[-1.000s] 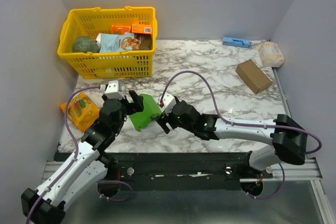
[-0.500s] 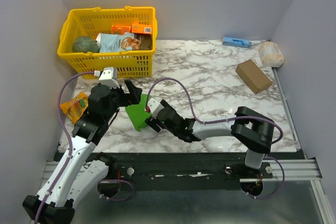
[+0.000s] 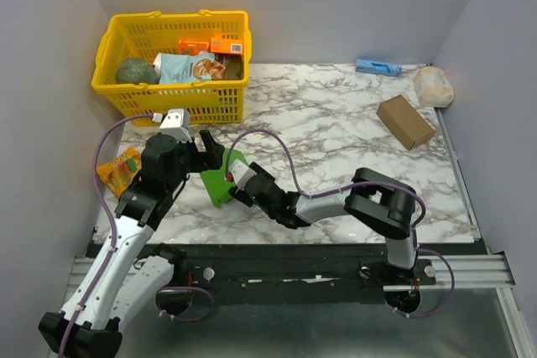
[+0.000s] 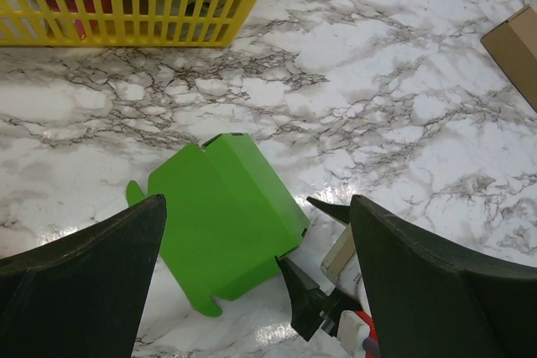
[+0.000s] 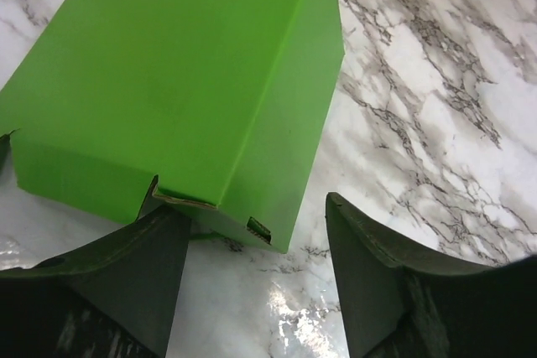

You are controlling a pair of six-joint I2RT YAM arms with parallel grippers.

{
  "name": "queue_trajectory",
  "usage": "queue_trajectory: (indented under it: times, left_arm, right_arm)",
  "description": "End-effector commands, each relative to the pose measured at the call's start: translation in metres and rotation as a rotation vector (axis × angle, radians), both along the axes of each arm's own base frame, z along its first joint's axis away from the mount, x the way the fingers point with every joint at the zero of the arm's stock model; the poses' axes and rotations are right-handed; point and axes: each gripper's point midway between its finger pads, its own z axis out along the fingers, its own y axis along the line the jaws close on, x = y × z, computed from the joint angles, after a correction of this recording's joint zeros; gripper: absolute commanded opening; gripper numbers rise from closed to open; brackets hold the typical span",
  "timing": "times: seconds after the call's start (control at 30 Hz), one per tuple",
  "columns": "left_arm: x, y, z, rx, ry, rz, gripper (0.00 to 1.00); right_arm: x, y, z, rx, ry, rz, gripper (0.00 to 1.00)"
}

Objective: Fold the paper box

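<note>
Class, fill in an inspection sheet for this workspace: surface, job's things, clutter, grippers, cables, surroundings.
Surface: white marble-patterned table top, glossy.
Job's things: bright green paper box lying on the table, partly folded, flaps showing.
Clutter: yellow plastic basket holding packets, back left; brown cardboard box, blue packet and pale bag, back right; orange snack packet, left edge.
Grippers: left gripper open, over the green box; right gripper open, jaws astride the box's near corner.
Cables: purple cables looping off both arms.
Surroundings: grey walls on three sides; black rail at the near edge.
</note>
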Motion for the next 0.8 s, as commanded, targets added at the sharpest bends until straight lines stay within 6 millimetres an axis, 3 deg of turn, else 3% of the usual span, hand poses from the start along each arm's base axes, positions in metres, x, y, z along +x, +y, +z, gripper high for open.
queue_trajectory:
  times: [0.0,0.2,0.47,0.53,0.6,0.67,0.73,0.77]
  left_arm:
    - [0.0,0.0,-0.005,0.018,0.008,-0.021,0.99]
    - [0.0,-0.002,-0.005,0.009,0.009,-0.04,0.99]
    - [0.001,-0.002,0.0,-0.004,-0.006,-0.046,0.99]
    - [0.001,-0.002,0.004,-0.011,-0.012,-0.046,0.99]
    - [0.0,-0.003,0.009,-0.021,-0.023,-0.05,0.99]
    - [0.0,-0.003,0.016,-0.028,-0.035,-0.051,0.99]
    - [-0.001,-0.005,0.025,-0.04,-0.054,-0.057,0.99]
    - [-0.001,-0.005,0.028,-0.042,-0.058,-0.062,0.99]
  right_arm:
    - [0.013,0.005,0.012,0.043,-0.097,-0.057,0.65]
    - [0.01,0.013,0.02,0.07,-0.12,0.001,0.46]
    - [-0.004,0.018,0.031,0.133,-0.1,0.087,0.34]
    - [-0.01,0.019,0.037,0.162,-0.065,0.111,0.31]
    - [-0.021,0.011,0.032,0.189,0.01,0.117,0.3]
    - [-0.033,0.009,0.045,0.27,0.091,0.137,0.3]
    - [-0.045,-0.004,0.034,0.272,0.206,0.152,0.3]
    - [-0.049,-0.007,0.046,0.332,0.265,0.131,0.3]
